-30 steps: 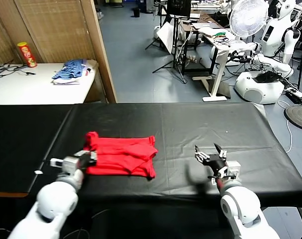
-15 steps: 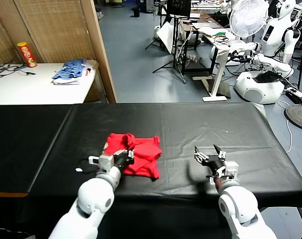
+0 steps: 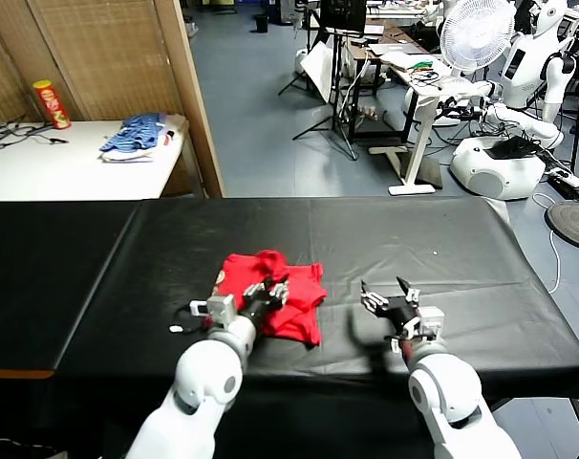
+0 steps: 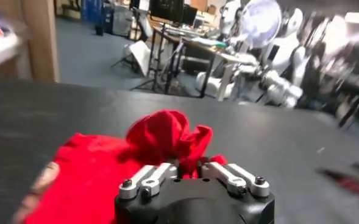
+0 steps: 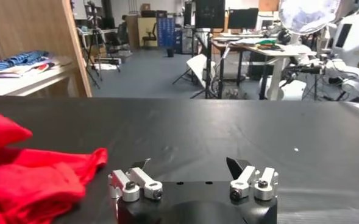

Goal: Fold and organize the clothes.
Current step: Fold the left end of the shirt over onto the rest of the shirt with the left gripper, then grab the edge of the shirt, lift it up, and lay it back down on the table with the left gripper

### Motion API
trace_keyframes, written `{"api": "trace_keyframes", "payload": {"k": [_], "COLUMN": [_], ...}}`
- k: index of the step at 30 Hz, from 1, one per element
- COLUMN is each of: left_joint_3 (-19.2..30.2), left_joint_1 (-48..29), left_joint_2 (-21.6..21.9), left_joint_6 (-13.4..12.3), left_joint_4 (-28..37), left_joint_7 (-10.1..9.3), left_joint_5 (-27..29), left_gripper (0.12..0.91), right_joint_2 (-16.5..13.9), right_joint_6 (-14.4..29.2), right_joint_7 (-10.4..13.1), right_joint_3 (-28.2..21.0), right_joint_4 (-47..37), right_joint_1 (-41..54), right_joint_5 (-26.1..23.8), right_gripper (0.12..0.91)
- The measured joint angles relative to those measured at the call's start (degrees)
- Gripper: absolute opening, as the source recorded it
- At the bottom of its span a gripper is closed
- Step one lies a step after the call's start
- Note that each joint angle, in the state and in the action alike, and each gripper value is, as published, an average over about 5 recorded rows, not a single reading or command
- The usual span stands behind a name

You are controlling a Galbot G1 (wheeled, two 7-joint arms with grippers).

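The red T-shirt (image 3: 301, 287) lies folded into a small bundle on the black table (image 3: 433, 239), a little left of centre. My left gripper (image 3: 271, 287) hovers over the bundle's near side. In the left wrist view its fingers (image 4: 174, 165) stand a little apart, open, and a raised, bunched fold of the T-shirt (image 4: 164, 131) sits between and beyond them. My right gripper (image 3: 383, 287) hovers low over bare cloth just right of the T-shirt, open and empty (image 5: 188, 163). From that wrist the T-shirt (image 5: 36, 176) shows off to one side, clear of the fingers.
A white side table at the back left carries a blue-and-white pile of garments (image 3: 137, 136) and a red can (image 3: 51, 103). A wooden partition (image 3: 189, 96) stands beside it. Other robots, stands and a fan (image 3: 476, 33) fill the room beyond the table.
My left gripper has travelled right, dragging the shirt's left edge over so the shirt is now narrower and bunched. Its fingers have parted. The right gripper has edged slightly left.
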Motion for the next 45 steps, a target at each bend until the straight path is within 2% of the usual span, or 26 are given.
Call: {"api": "trace_keyframes", "payload": {"k": [3, 6, 11, 16, 20, 23, 28, 32, 36, 45], "left_joint_3": [-0.19, -0.85, -3.38, -6.52, -8.95, -10.34, -12.07, -13.13, -13.76, -14.7], "left_joint_1": [0.52, 0.71, 1.21, 2.43, 3.39, 3.65, 3.56, 3.38, 3.41, 3.79], "left_joint_2": [-1.65, -1.78, 1.13, 6.04, 8.75, 9.68, 10.27, 10.04, 9.21, 6.84], "left_joint_6": [-1.02, -2.25, -4.44, -5.76, -6.07, -6.3, -6.85, -7.28, -7.37, -6.58], "left_joint_4": [-0.45, -0.83, -1.59, -1.52, -0.94, -0.15, 1.6, 3.78, 6.0, 8.19], "left_joint_7": [-0.19, 0.76, 3.22, 4.94, 5.52, 5.95, 6.88, 7.62, 8.02, 7.66], "left_joint_5": [-2.93, -1.96, 3.09, 6.8, 7.82, 8.26, 8.28, 6.83, 3.46, -8.14], "left_gripper": [0.699, 0.781, 0.797, 0.798, 0.798, 0.798, 0.798, 0.798, 0.798, 0.798], "right_joint_2": [0.01, -0.34, -0.54, 0.61, 1.22, 1.15, 1.15, 1.71, 2.24, 0.94], "right_joint_6": [0.16, 0.2, -0.01, -0.21, -1.57, -2.72, -2.82, -2.46, -0.6, 2.56], "right_joint_7": [-1.12, -2.46, -3.33, -2.96, -3.02, -2.96, -0.11, 1.03, 1.94, 2.18], "right_joint_3": [-1.11, -2.48, -7.2, -14.02, -18.43, -20.01, -20.12, -19.69, -18.77, -13.42], "right_joint_4": [-0.15, -0.31, -1.8, -5.0, -7.31, -8.17, -7.87, -7.84, -7.13, -1.5], "right_joint_1": [0.9, 1.9, 5.44, 10.17, 11.83, 11.83, 10.59, 9.53, 8.59, 6.64], "right_joint_5": [1.33, 2.81, 3.33, 0.61, -4.06, -10.02, -21.75, -25.98, -23.55, -10.08], "right_gripper": [0.798, 0.798, 0.798, 0.798, 0.798, 0.798, 0.798, 0.798, 0.798, 0.798]}}
